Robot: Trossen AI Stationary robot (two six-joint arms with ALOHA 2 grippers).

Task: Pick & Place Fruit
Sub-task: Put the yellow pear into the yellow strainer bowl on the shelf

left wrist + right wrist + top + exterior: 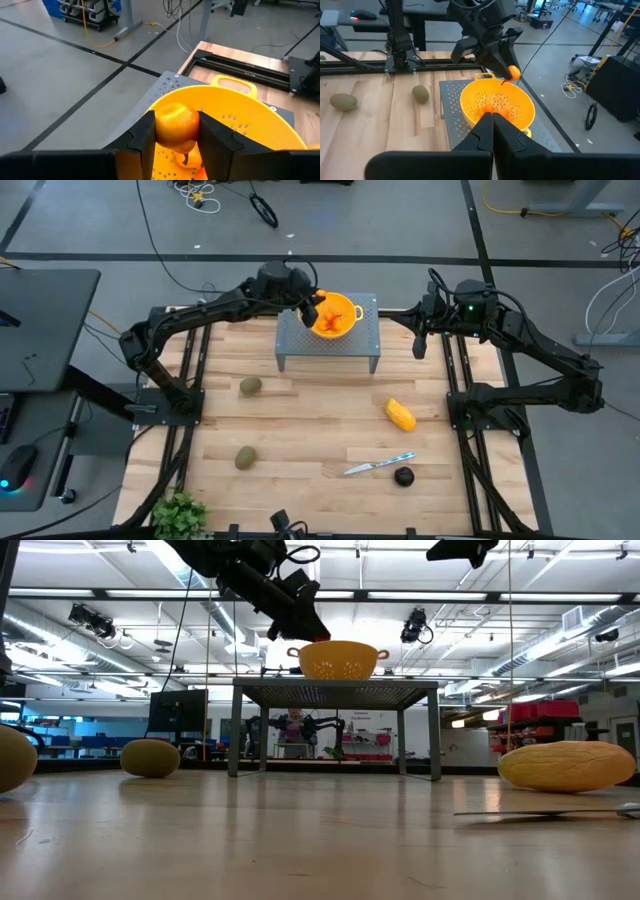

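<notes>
Small orange fruit [176, 125] clamped in left gripper [176, 142] above yellow bowl [250, 120], right gripper [492, 132] closed

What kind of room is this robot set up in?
Probably a robotics lab or workshop: a wooden table with mounted arms, loose cables on the grey floor, and more benches and equipment under strip lights behind.

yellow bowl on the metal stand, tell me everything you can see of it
The yellow bowl is a round, plastic-looking colander, its wall and floor dotted with small holes, with a loop handle on each of two opposite sides. It sits upright on a grey perforated metal stand at the table's far edge. At least one small orange fruit lies inside. The left gripper hangs over its rim, shut on another orange fruit, not touching the bowl.
</notes>
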